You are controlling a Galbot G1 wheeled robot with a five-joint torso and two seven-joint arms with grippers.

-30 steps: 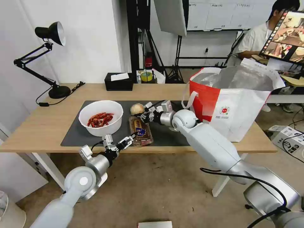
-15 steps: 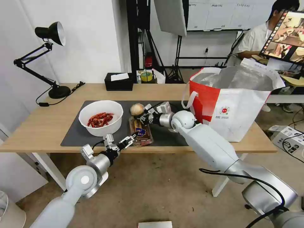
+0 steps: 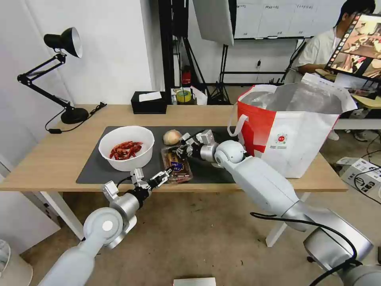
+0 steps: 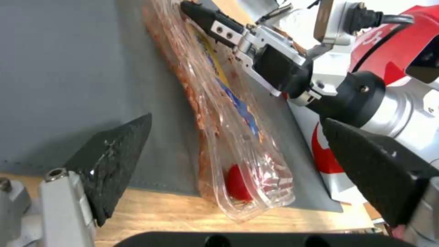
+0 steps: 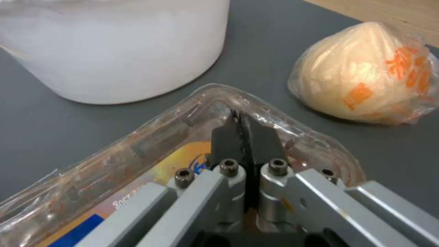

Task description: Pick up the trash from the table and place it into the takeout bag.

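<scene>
Lying lengthwise front-to-back on the mat (image 3: 214, 167), the tray (image 3: 176, 165).

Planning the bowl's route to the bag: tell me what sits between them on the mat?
In the head view, between the bowl and the takeout bag: clear tray, peach ball, right gripper.
</scene>
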